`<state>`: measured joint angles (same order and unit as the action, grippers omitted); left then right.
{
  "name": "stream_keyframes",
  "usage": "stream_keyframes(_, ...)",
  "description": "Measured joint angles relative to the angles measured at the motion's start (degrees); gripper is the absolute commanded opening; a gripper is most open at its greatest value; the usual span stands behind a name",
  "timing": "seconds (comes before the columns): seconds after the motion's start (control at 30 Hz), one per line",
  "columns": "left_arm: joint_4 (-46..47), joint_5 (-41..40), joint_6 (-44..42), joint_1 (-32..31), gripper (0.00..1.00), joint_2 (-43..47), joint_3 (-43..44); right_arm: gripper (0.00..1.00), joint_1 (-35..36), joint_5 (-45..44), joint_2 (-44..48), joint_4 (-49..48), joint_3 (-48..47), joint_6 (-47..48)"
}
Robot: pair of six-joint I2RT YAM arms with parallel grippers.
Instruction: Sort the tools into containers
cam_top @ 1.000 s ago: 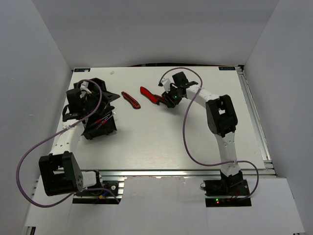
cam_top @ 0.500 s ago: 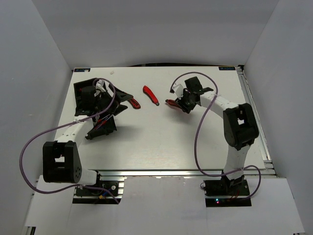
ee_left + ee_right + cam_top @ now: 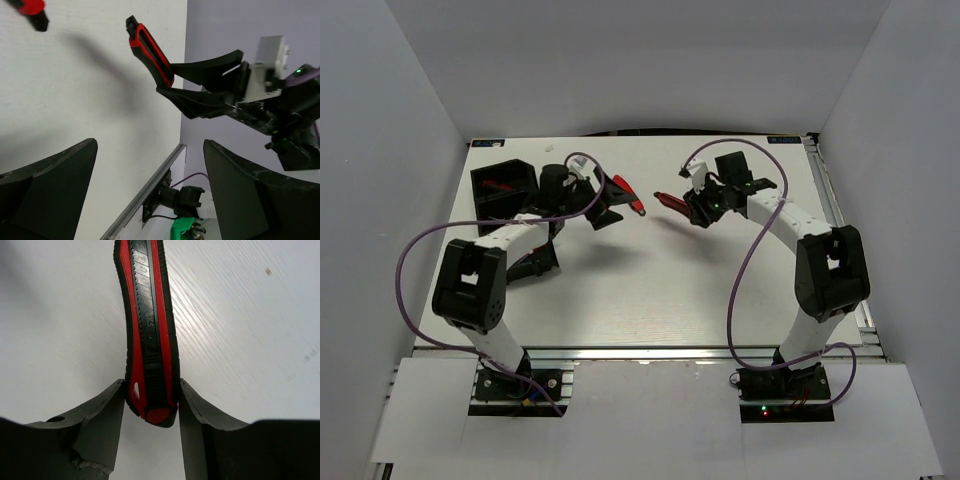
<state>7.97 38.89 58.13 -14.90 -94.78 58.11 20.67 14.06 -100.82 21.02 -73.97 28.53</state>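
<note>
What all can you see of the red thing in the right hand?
It is a knife with a red plastic-looking body, black rubbery edges and a notched black strip down its middle. It is long and slightly curved; no blade shows. The right hand pinches one end between both fingers, holding it above the white table, touching nothing else.

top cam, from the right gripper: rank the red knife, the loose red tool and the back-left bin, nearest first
1. red knife: clamped in the right gripper, sticking out to its left.
2. loose red tool: lying on the table, further left, near the back middle.
3. back-left bin: far-left corner, clearly farthest.
</note>
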Motion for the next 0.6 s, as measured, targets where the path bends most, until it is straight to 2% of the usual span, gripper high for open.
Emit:
stream_keyframes(0.17, 0.8, -2.3, 0.0, -4.2, 0.98, -5.9, 6.0, 0.0, 0.4, 10.5, -1.3, 0.2, -4.8, -8.8)
stream_keyframes(0.43, 1.5, -4.4, 1.4, -4.9, 0.98, -12.7, 13.5, 0.0, 1.4, 20.6, -3.6, -2.1, -10.7, -19.9)
stream_keyframes(0.5, 1.5, -5.0, 1.6, -4.9, 0.93, -13.8, 14.3, 0.0, 1.7, 21.9, -4.1, -2.8, -11.1, -21.7)
stream_keyframes(0.53, 1.5, -5.1, 1.7, -5.0, 0.86, -14.2, 14.6, 0.0, 1.9, 22.5, -4.3, -3.0, -11.2, -22.4)
stream_keyframes(0.6, 1.6, -5.2, 2.0, -5.0, 0.78, -14.7, 15.3, 0.0, 2.3, 23.7, -4.6, -3.3, -11.2, -23.8)
